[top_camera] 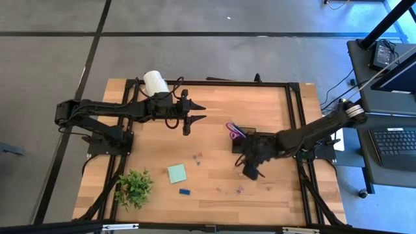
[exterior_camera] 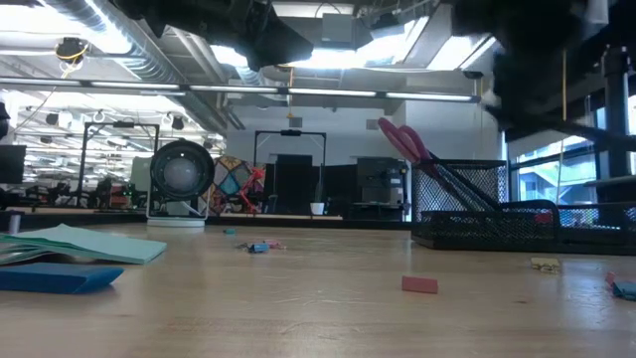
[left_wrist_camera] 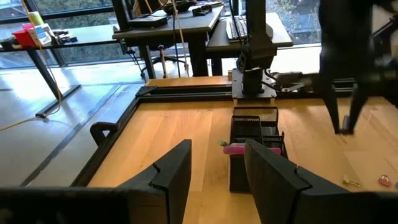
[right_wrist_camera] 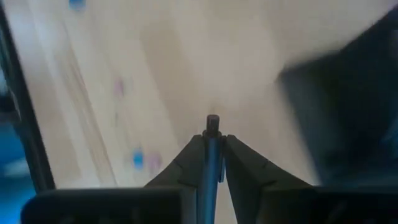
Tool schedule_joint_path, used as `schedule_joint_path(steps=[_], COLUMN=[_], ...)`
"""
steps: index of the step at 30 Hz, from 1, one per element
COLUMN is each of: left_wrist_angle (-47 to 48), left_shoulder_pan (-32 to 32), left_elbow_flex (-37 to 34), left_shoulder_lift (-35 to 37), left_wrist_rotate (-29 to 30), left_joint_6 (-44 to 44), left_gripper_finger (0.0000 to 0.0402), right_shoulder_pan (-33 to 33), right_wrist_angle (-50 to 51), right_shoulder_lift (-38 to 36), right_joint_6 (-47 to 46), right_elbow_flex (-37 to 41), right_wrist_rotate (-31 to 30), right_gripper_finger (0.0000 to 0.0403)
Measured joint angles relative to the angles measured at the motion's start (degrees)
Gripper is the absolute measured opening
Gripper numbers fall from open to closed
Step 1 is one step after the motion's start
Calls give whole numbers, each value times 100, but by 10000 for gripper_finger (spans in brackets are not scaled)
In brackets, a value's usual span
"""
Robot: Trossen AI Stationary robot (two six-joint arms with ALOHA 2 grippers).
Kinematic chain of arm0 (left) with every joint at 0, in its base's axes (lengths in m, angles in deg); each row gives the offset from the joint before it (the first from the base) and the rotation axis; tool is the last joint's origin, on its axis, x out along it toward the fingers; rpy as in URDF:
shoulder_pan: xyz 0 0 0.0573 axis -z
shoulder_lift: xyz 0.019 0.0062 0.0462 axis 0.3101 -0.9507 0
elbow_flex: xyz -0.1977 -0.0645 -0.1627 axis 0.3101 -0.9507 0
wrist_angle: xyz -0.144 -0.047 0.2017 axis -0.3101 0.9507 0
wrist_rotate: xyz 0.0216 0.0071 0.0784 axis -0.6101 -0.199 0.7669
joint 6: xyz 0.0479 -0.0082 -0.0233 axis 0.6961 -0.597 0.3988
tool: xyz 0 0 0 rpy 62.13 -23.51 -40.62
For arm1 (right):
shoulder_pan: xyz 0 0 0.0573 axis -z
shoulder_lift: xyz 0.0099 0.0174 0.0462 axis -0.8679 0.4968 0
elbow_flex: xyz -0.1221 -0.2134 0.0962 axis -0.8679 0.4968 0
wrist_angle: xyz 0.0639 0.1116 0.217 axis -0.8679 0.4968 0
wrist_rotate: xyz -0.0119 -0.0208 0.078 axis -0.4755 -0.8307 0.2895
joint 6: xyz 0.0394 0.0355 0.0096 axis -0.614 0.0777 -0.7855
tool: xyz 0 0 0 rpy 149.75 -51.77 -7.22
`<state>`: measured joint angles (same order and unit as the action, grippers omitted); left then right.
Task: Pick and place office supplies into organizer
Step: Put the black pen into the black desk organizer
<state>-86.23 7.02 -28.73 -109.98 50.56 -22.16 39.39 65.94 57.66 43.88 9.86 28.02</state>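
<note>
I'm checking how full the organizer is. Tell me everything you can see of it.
The organizer is a small black wire-mesh box with several compartments, one part taller. It stands upright on the wooden table toward the right arm's side. Purple-handled scissors stick out of it, leaning, handles up. The right gripper hovers just beside it, shut on a thin dark pen. Its other contents cannot be made out.

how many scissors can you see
1: the purple-handled scissors stand handles-up in the black organizer, near the table's right side. None show among the loose bits elsewhere; another could hide behind the right arm.
</note>
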Motion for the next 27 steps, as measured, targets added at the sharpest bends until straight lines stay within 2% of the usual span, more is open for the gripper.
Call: schedule_joint_path(steps=[5, 10, 21, 27], left_wrist_angle=[-2, -3, -2, -4], left_shoulder_pan=[0, 0, 0, 0], left_elbow_flex=[0, 0, 0, 0], left_shoulder_lift=[0, -2, 0, 0], left_wrist_rotate=[0, 0, 0, 0], left_joint_6=[-6, -8, -50, -54], left_gripper_finger=[143, 143, 143, 143], right_shoulder_pan=[357, 714, 1606, 1941], right_wrist_angle=[-324, -549, -941, -1209], right_shoulder_lift=[-678, -1042, -1064, -1064], right_joint_6=[696, 1576, 3076, 3519], right_elbow_flex=[-4, -9, -9, 279], right_wrist_rotate=[-1023, -1598, -1657, -1245], right_gripper_finger=[52, 52, 52, 52])
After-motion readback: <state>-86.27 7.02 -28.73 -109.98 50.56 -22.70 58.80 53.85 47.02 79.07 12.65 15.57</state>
